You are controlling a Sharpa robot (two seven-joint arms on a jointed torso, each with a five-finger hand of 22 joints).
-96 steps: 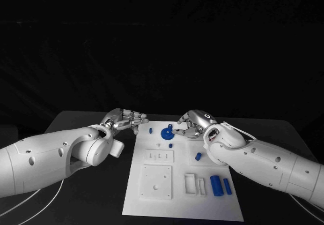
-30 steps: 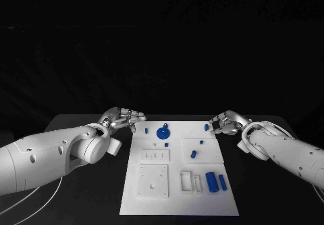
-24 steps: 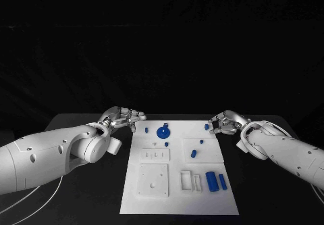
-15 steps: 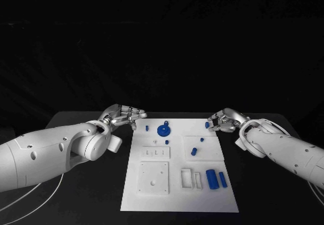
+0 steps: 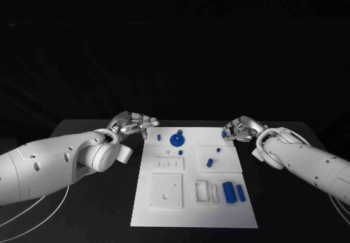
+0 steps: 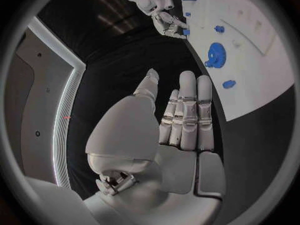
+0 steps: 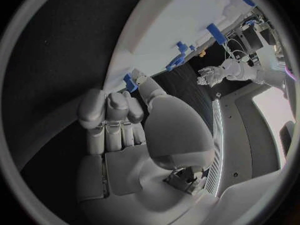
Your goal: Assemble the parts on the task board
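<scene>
- task board (image 5: 195, 202): white plate, mid worktop (image 5: 87, 202), between both arms.
- small blue peg (image 5: 223, 135) at board's far right corner, touching right hand (image 5: 238, 130) fingertips. in right wrist view the peg (image 7: 129, 81) sits at thumb tip and curled fingers; looks not yet pinched or held.
- judgement: peg is light, rigid plastic, smooth, so slip-prone; fingertip pinch across its sides, keep it upright for insertion.
- blue gear (image 5: 177, 140) stands at far middle of board; other parts lie nearer: short peg (image 5: 209, 163), two cylinders (image 5: 233, 193) by the near right slots.
- left hand (image 5: 135, 124): beside board's far left corner, off the plate, fingers straight and together w/ thumb apart, empty, touching nothing.
- right arm reaches in from right, hand curled over board edge.
</scene>
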